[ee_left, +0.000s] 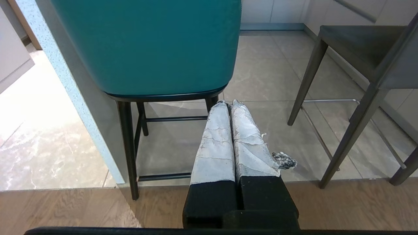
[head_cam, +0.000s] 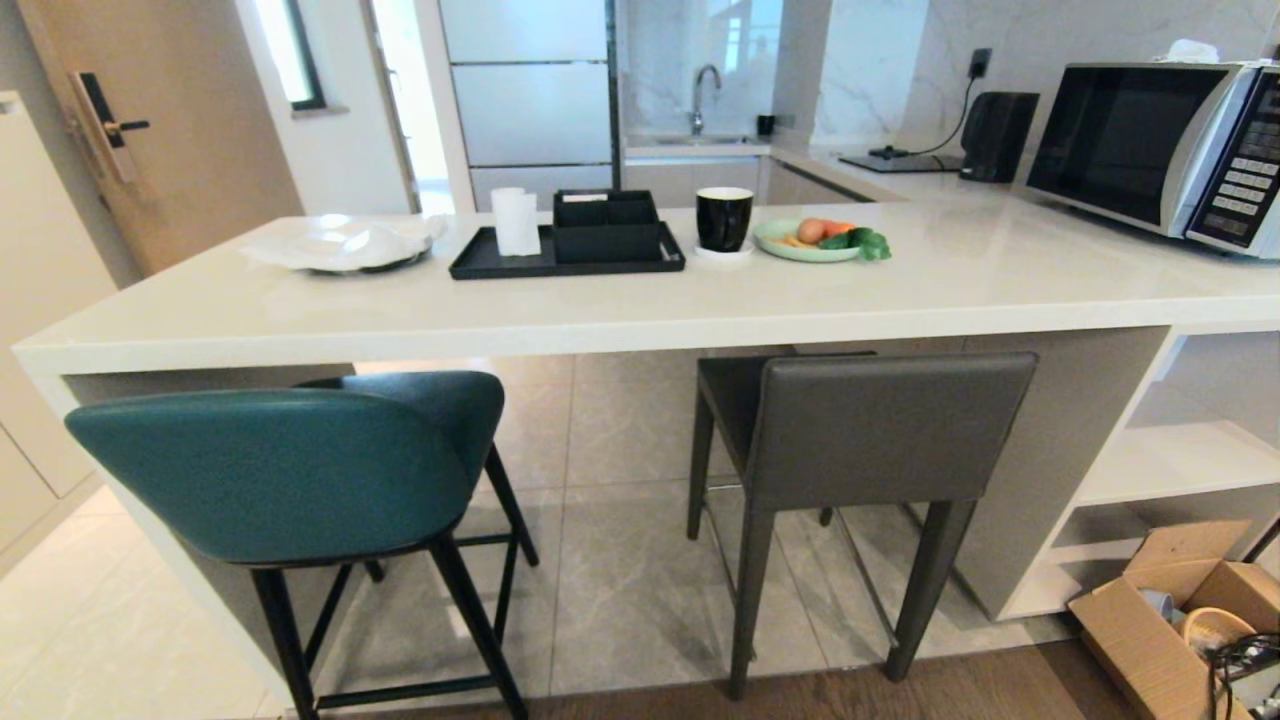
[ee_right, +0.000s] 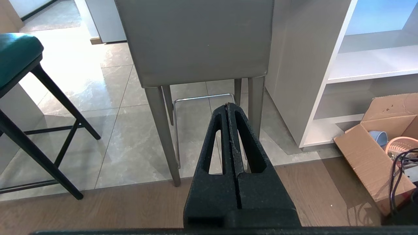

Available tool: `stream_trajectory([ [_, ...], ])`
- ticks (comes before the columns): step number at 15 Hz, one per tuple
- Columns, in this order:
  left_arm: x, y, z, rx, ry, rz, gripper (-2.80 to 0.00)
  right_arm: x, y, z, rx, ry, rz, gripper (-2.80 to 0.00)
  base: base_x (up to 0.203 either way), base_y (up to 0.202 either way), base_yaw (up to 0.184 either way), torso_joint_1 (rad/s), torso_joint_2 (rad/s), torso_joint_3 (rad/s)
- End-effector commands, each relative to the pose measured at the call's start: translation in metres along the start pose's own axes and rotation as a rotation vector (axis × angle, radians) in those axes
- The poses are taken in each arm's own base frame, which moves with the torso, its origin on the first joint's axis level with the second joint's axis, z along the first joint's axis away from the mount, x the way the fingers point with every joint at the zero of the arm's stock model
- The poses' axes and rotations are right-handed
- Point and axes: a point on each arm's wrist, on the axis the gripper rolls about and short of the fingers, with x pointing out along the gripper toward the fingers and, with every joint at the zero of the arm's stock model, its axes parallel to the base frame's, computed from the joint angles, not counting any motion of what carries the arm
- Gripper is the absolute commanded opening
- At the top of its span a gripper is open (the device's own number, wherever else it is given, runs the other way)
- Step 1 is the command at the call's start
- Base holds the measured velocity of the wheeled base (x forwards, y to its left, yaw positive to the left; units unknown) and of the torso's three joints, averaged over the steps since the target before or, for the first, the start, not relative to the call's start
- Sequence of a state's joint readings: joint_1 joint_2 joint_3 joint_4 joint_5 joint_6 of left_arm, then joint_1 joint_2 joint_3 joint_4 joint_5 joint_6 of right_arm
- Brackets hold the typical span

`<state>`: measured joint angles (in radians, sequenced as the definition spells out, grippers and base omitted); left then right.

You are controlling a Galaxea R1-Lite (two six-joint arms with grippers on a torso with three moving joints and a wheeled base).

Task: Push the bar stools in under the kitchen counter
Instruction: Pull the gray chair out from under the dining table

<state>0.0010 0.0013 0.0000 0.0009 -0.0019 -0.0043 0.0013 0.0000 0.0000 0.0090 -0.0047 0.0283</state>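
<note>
Two bar stools stand at the kitchen counter [head_cam: 600, 325], their backs on my side of its thick off-white slab. The teal stool [head_cam: 290, 470] with thin black legs is on the left; the dark grey square-backed stool [head_cam: 880, 430] is on the right, its seat partly under the slab. Neither arm shows in the head view. My left gripper [ee_left: 228, 103], fingers wrapped in white tape, is shut and empty, short of the teal stool [ee_left: 147, 45] and below its backrest. My right gripper [ee_right: 227, 105] is shut and empty, level with the legs of the grey stool [ee_right: 196, 36].
On the counter sit a white plate [head_cam: 340, 243], a black tray [head_cam: 565, 255] with a box, a black mug [head_cam: 724, 217], a plate of vegetables [head_cam: 815, 240] and a microwave [head_cam: 1150, 140]. White shelves [head_cam: 1170, 460] close the right end. An open cardboard box [head_cam: 1170, 610] lies on the floor beside them.
</note>
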Motion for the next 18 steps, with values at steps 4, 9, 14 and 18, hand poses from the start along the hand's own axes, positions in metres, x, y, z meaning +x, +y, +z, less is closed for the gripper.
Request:
stream_trajectory([
  [4,0.0001,0.0,0.0001,-0.005,0.0,-0.001,-2.8,0.0002,0.0,-0.0004,0.0,0.003,0.0,-2.8,0.0,0.0,0.0,0.0,0.0,0.0],
  [9,0.0001,0.0,0.0001,-0.005,0.001,-0.001,-2.8,0.0002,0.0,-0.0004,-0.001,0.003,0.0,-2.8,0.0,0.0,0.0,0.0,0.0,0.0],
  [14,0.0001,0.0,0.0001,-0.005,0.001,-0.001,-2.8,0.0002,0.0,-0.0004,0.001,0.003,0.0,-2.8,0.0,0.0,0.0,0.0,0.0,0.0],
  [18,0.0001,0.0,0.0001,-0.005,0.001,-0.001,-2.8,0.0002,0.0,-0.0003,0.001,0.003,0.0,-2.8,0.0,0.0,0.0,0.0,0.0,0.0],
])
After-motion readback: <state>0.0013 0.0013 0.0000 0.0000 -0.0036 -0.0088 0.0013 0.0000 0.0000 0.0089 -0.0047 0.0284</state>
